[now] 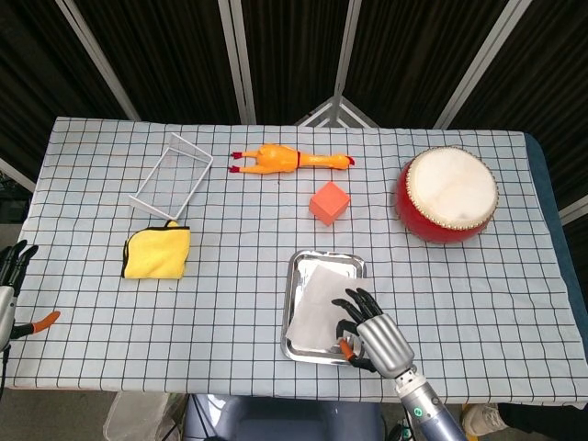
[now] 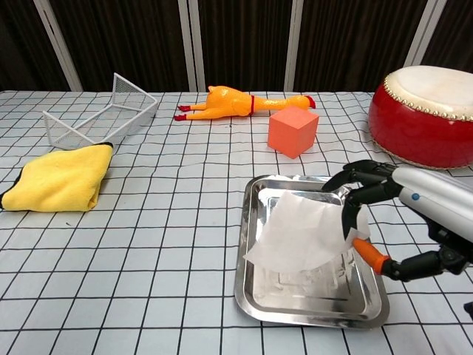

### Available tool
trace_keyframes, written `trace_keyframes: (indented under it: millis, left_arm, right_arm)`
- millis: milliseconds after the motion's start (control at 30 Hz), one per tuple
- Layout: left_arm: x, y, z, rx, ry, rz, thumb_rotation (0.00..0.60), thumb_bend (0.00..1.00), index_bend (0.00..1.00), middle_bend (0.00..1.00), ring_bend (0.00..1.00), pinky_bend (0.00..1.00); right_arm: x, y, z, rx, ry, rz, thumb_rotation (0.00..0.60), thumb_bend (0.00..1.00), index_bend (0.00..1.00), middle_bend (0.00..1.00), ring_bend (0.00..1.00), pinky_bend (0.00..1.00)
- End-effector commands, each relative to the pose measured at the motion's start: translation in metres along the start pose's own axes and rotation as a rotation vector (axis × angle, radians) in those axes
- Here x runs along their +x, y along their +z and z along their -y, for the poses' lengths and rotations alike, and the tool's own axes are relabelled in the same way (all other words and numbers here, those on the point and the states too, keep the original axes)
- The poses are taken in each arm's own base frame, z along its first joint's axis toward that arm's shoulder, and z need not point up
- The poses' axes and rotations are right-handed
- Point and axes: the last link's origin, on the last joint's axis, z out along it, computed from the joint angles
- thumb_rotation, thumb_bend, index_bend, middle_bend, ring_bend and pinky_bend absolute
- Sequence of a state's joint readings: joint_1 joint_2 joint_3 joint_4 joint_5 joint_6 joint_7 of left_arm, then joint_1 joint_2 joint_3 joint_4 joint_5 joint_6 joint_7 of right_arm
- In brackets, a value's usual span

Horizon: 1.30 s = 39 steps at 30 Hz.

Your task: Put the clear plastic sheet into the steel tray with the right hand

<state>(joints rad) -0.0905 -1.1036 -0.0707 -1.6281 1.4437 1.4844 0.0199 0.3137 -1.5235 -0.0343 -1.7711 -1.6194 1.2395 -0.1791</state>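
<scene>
The steel tray lies on the checked cloth near the front edge, right of centre. The clear plastic sheet is low inside it, curled, with its left edge raised a little over the tray floor. My right hand hovers at the tray's right side. Its dark fingers curve over the sheet's right edge, the orange-tipped thumb sits below, and the sheet is pinched between them. My left hand shows only at the far left edge of the head view, fingers spread and holding nothing.
An orange cube stands just behind the tray. A red drum is at the back right. A rubber chicken, a white wire basket and a yellow cloth lie to the left.
</scene>
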Motion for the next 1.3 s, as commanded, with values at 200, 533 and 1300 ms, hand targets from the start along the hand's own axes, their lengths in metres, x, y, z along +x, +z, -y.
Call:
trace_keyframes:
  millis: [200,533,1300]
  left_arm:
    - [0.000,0.001,0.000,0.000,0.004,0.002,0.600,0.00,0.00,0.00,0.00,0.00]
    - [0.000,0.001,0.003,0.014,0.003,0.001,0.600,0.00,0.00,0.00,0.00,0.00]
    - [-0.002,0.000,0.001,0.014,0.016,0.014,0.600,0.00,0.00,0.00,0.00,0.00]
  right_arm:
    - [-0.003,0.006,0.009,0.059,0.034,0.049,0.600,0.57,0.65,0.20,0.03,0.00]
    - [-0.007,0.026,0.000,0.055,0.006,0.084,0.600,0.57,0.65,0.20,0.03,0.00]
    - [-0.005,-0.002,-0.027,-0.037,-0.018,0.101,0.600,0.57,0.52,0.20,0.00,0.00]
